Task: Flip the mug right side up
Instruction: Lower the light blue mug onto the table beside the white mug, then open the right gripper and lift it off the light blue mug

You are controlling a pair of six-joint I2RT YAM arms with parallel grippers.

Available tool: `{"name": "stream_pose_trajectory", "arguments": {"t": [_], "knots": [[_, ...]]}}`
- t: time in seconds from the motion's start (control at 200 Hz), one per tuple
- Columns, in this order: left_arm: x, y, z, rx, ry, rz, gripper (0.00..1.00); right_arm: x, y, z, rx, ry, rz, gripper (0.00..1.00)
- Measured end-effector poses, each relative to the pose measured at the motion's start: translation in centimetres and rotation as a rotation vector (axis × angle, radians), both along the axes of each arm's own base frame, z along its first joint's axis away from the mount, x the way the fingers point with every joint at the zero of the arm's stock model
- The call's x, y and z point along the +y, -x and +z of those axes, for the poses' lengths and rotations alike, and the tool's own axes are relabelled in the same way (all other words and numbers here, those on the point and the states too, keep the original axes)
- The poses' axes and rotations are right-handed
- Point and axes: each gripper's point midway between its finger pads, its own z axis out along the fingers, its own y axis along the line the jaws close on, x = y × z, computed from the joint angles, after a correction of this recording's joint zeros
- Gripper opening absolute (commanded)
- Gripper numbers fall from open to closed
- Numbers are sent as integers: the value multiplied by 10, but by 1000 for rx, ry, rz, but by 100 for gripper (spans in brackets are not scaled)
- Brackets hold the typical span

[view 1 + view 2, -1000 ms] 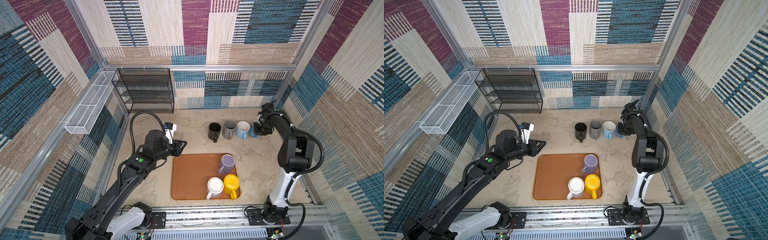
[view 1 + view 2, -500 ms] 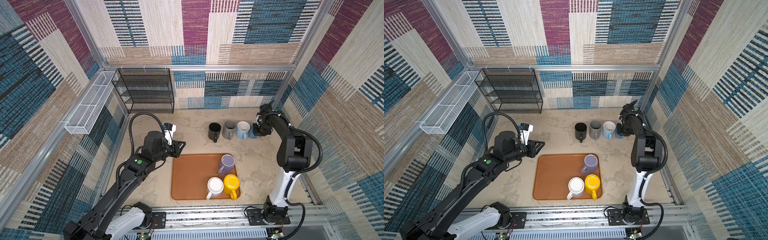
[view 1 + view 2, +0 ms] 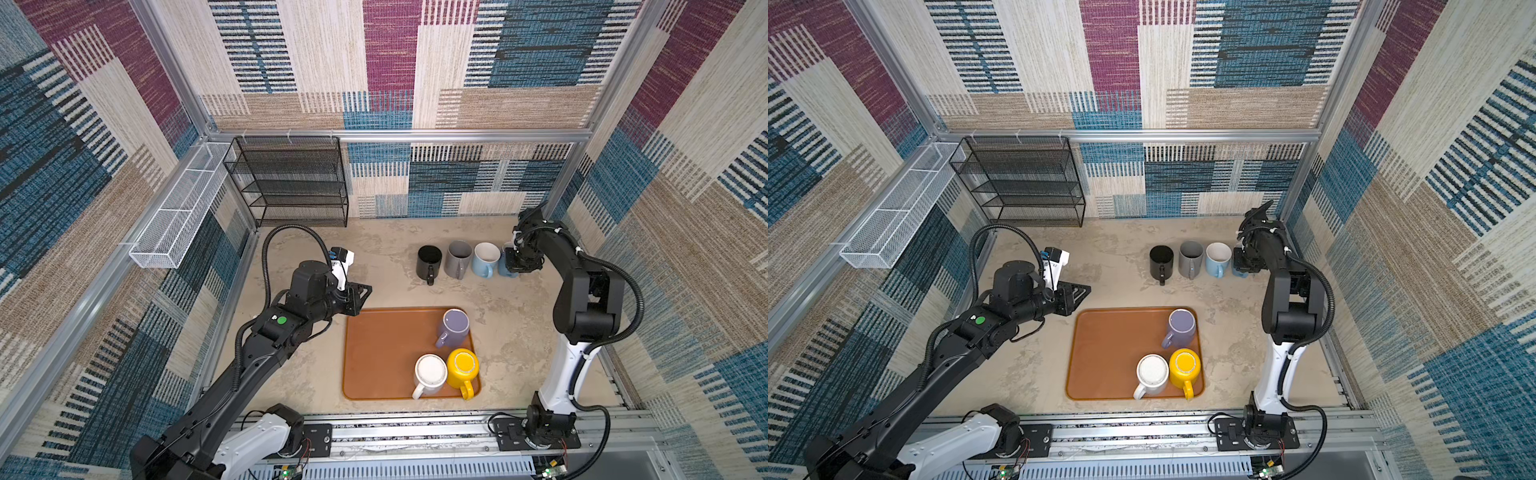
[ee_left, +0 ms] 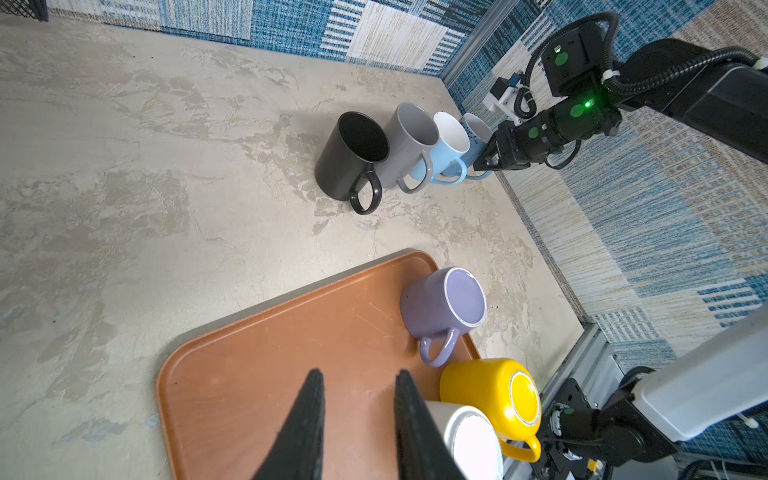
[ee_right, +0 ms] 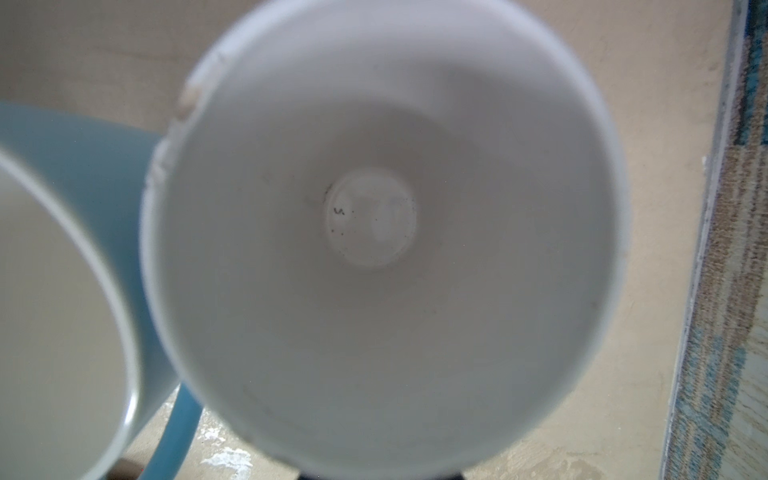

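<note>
A blue mug (image 3: 506, 258) with a white inside (image 5: 374, 216) stands mouth up at the right end of a row of mugs on the table. My right gripper (image 3: 518, 266) is shut on it from above, as the left wrist view also shows (image 4: 485, 161). I cannot tell whether its base touches the table. Three mugs sit upside down on the brown tray (image 3: 374, 353): purple (image 3: 453, 326), white (image 3: 430, 372) and yellow (image 3: 462, 365). My left gripper (image 3: 361, 293) hangs open and empty over the tray's far left corner (image 4: 359, 372).
Black (image 3: 428, 259), grey (image 3: 458, 257) and light blue (image 3: 485, 257) mugs stand upright in the row, close beside the held mug. A black wire shelf (image 3: 291, 183) stands at the back left. The side wall runs just right of the held mug.
My right gripper has hardly moved the blue mug. My left arm has hardly moved.
</note>
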Motion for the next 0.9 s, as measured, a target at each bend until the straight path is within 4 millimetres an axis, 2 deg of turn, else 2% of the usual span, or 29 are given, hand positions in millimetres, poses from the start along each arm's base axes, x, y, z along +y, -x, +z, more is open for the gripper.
{"name": "stream_pose_trajectory", "arguments": {"t": [0.135,0.481,0.902], "knots": [[-1,-1,2,1,-1,0,29,-1,-1,-1,-1,5,-1,0],[-1,-2,2,20,-18,-3,30,-1,-1,-8,15,4,-2,11],[4,-5,-5,74,-73,23,27,0,3,-12,38,-11,-12,38]]}}
